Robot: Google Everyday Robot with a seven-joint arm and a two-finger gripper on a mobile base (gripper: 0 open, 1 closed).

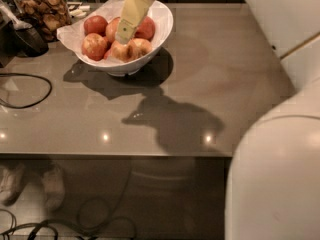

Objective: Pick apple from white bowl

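The yellow-orange apple (123, 52) lies at the front of the paper-lined white bowl (165, 28) — claw (122, 37) just above it.

My gripper (123, 34) hangs in the white bowl (131, 65) on the table (210, 79), tip right at the yellow-orange apple (135, 49); I see redder apples (95, 25) beside it.
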